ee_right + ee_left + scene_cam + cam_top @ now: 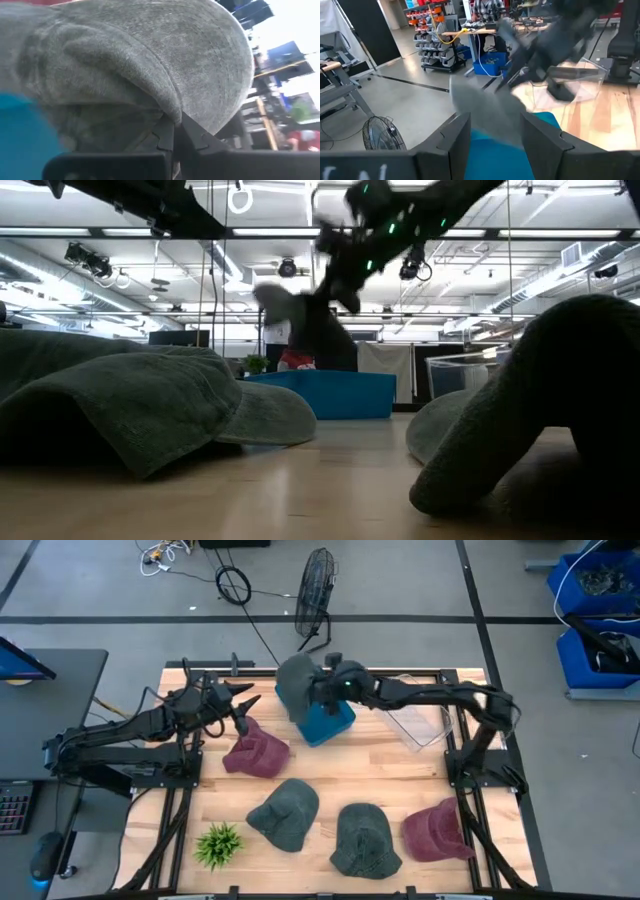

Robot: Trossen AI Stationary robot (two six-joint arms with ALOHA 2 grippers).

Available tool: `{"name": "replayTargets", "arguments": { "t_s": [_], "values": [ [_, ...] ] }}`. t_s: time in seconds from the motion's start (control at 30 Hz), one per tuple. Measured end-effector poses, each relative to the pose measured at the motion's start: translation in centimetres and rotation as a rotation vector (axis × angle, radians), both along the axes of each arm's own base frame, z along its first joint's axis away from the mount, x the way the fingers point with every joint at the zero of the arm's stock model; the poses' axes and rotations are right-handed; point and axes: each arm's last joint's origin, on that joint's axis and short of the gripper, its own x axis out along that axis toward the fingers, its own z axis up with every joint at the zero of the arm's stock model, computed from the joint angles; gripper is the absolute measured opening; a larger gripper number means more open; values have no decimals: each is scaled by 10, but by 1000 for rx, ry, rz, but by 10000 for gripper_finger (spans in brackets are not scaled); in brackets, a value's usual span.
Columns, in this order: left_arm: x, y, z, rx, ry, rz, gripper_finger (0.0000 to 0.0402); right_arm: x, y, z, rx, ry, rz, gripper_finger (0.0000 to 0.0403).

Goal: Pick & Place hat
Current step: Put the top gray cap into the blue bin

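Observation:
My right gripper (322,687) is shut on a grey-green hat (296,683), held in the air above the blue bin (330,723) at the table's far middle. The hat fills the right wrist view (150,65). My left gripper (247,705) is open and empty, left of the bin, above a maroon hat (256,752) that lies on the table. Two more grey-green hats (285,813) (364,838) and a second maroon hat (436,831) lie along the table's near part. My right gripper pinches the hat's brim edge (172,116) between its two shut fingers. The fingers come level from the table's right. The hat is lifted clear and hangs from the fingers over the blue bin, its crown (300,320) drooping toward the bin.
A clear plastic container (420,718) stands right of the blue bin. A small green plant (218,843) sits at the near left. A fan (316,588) stands on the floor beyond the far edge. Bare wood shows in the table's middle.

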Motion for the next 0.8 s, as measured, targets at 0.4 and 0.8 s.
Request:
{"name": "replayTargets", "arguments": {
  "t_s": [0.4, 0.8],
  "values": [
    [0, 0, -3, -10, 25, 0, 172, 7, -44, -87, -50, 285, -72, 15],
    [0, 0, -3, -13, 32, 1, 172, 4, -43, -91, -37, 342, -53, 68]
  ]
}}
